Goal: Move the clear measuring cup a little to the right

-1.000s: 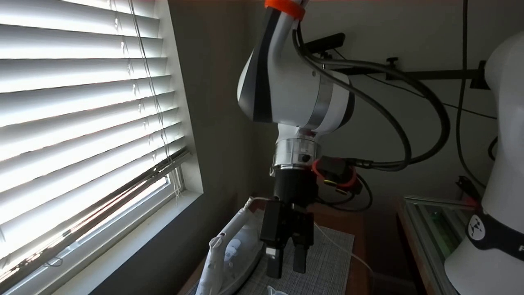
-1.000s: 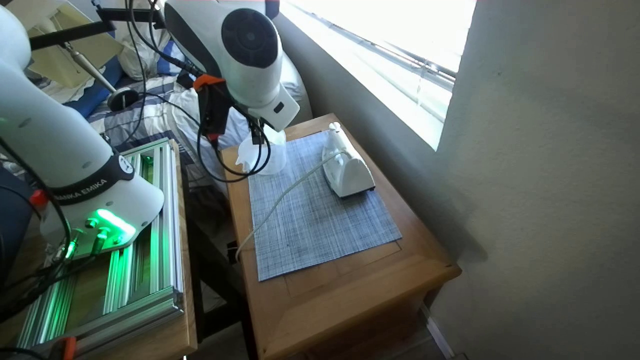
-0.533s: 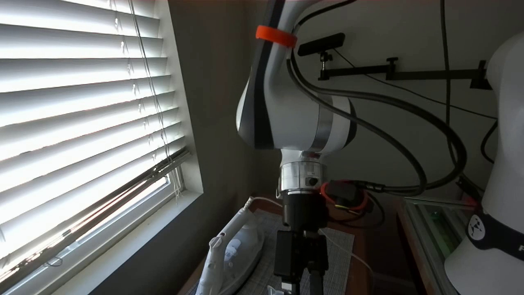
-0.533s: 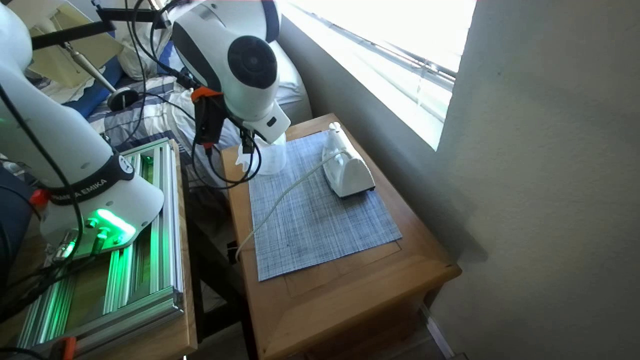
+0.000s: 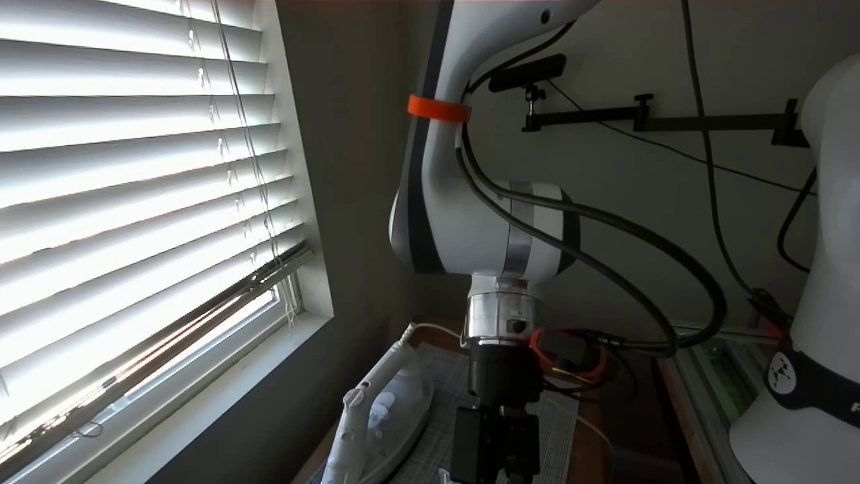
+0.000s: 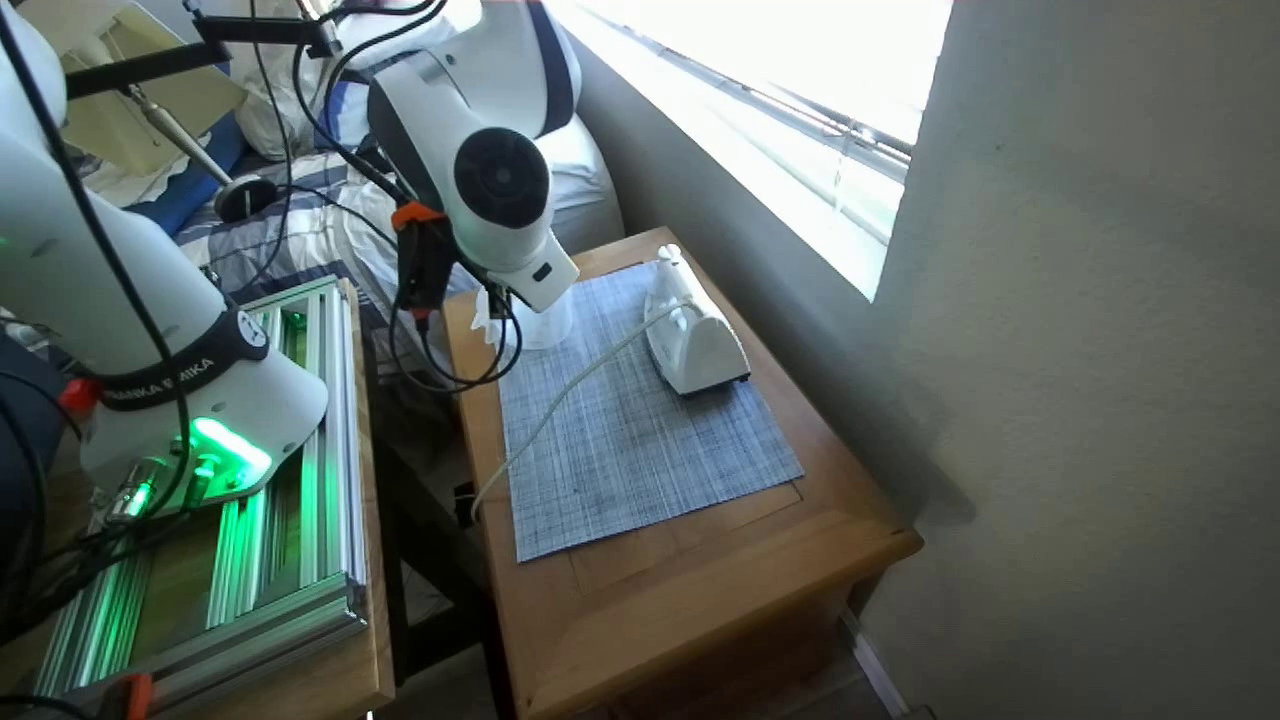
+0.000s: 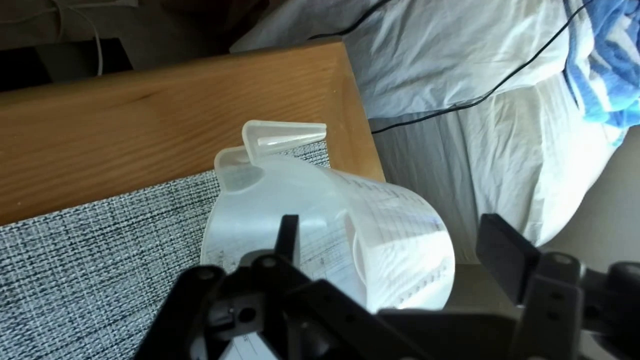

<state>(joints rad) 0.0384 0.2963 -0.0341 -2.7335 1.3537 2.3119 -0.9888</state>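
Gripper (image 7: pixel 391 232): in the wrist view my fingers (image 7: pixel 288 240) stand spread, with the cup (image 7: pixel 327 215) showing between them; the gap, I judge, is meant to take its wall or body.
Cup: at a corner of the mat (image 7: pixel 125 265), near the end of the table (image 7: pixel 165 120), not pinched; whether a finger is inside its mouth I cannot tell.
Handle (image 7: pixel 285 135): it juts over the wood, to the side of my fingers, likely leaving the body for me to grasp.
Iron (image 6: pixel 692 345): in an exterior view it sits on the mat, well apart from the cup, its cord (image 6: pixel 550 409) lying across, so a little shift should not reach it.
Arm (image 5: pixel 484 228): in an exterior view it points my gripper down at a slant, probably for an angled approach; the fingertips are cut off below.
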